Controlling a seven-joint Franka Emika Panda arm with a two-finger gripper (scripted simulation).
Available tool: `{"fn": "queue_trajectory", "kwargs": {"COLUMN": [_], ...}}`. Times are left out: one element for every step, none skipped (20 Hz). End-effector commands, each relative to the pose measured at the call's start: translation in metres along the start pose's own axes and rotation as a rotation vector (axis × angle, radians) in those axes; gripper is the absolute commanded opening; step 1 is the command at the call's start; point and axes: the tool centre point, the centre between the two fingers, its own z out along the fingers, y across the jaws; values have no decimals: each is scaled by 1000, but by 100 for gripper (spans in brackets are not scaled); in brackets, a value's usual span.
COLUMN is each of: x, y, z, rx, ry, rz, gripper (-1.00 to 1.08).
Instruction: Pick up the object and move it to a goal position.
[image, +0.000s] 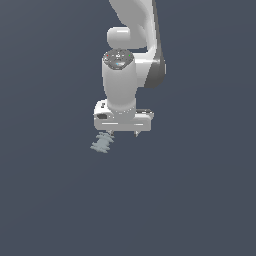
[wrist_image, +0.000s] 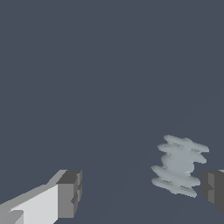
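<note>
Wrist view shows the gripper (wrist_image: 142, 194) with fingers (wrist_image: 69, 194) spread wide and empty, the object (wrist_image: 178, 165) lying on the desk (wrist_image: 87, 78) just beside one finger rather than centred between them, so grasping, lifting and transfer to the goal all remain.

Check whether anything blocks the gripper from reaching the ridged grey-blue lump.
Nothing visible does. The gripper is open, and the ridged lump lies on the bare dark surface, off-centre, close beside one fingertip.

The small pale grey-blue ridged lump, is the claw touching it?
Apart. The wrist view shows the lump lying between the open claw fingers, a thin dark gap separating it from the nearer finger.
</note>
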Motion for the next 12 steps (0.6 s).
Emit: {"fn": "queue_trajectory", "kwargs": {"x": [0, 0, 0, 0, 0, -1, -1, -1, -1, -1, 0, 0], "y": [0, 1, 3, 7, 12, 18, 23, 26, 28, 28, 29, 28], "z": [0, 0, -1, -2, -4, -7, -10, -12, -15, -16, -17, -17], "rx": [0, 0, -1, -3, -5, -7, -9, -11, -12, -13, -13, -13], "ry": [0, 0, 0, 0, 1, 1, 1, 1, 2, 2, 2, 2], "rz": [0, 1, 6, 12, 21, 31, 40, 45, 48, 49, 49, 48], "gripper": [100, 100, 100, 100, 100, 100, 100, 100, 100, 100, 100, 100]}}
